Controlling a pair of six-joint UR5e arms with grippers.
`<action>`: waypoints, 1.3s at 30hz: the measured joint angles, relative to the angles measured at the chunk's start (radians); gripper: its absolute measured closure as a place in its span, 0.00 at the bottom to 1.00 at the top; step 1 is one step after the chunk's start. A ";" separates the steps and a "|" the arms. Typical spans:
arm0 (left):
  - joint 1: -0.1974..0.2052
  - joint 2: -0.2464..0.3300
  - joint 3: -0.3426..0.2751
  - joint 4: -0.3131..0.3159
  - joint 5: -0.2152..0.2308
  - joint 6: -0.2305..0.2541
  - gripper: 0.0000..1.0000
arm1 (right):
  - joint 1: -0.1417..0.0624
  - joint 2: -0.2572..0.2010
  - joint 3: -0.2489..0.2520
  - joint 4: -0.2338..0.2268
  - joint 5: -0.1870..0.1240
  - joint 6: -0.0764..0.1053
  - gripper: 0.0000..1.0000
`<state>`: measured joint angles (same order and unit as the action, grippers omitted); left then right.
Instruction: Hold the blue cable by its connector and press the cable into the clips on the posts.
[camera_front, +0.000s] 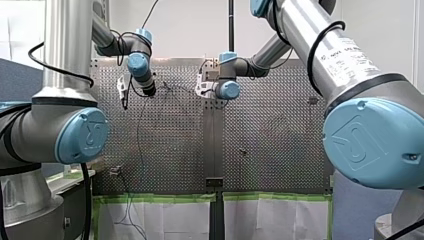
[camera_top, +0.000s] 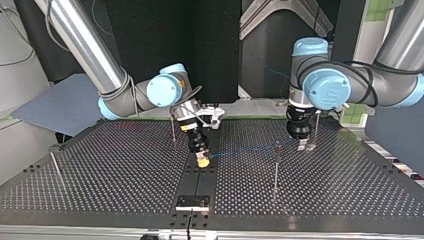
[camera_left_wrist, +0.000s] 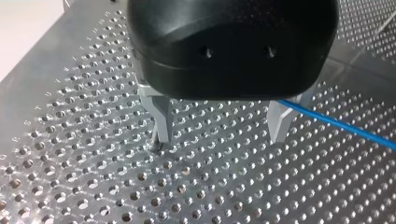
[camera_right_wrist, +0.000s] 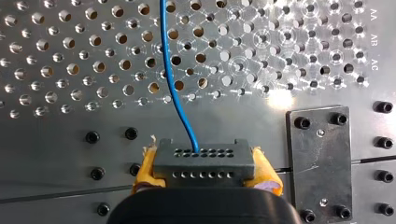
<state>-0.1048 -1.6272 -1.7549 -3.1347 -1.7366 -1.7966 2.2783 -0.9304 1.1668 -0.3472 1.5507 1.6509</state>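
My right gripper is shut on the black connector, with its yellow pads on both sides. The blue cable leaves the connector and runs ahead over the perforated table. In the top view my right gripper hangs low near the table's middle seam, and the blue cable stretches across to my left gripper. My left gripper is open, its metal fingers just above the table. The blue cable passes in front of one finger, not between the two.
Thin upright posts stand on the table: one close to the cable near my left gripper, another behind my right gripper, a third at the top view's far left. A black bolted plate lies beside the connector.
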 joint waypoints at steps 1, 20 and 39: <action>0.001 0.007 -0.008 0.002 0.006 -0.006 0.00 | 0.000 0.000 0.000 0.001 0.000 0.000 1.00; -0.015 0.122 -0.068 0.026 0.114 0.002 0.00 | -0.003 0.000 0.000 0.005 0.002 0.000 1.00; -0.053 0.130 -0.069 0.031 0.083 0.043 0.00 | 0.000 0.000 0.000 0.003 0.003 0.000 1.00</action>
<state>-0.1573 -1.4967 -1.8236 -3.1034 -1.6533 -1.7537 2.2779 -0.9302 1.1667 -0.3442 1.5540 1.6509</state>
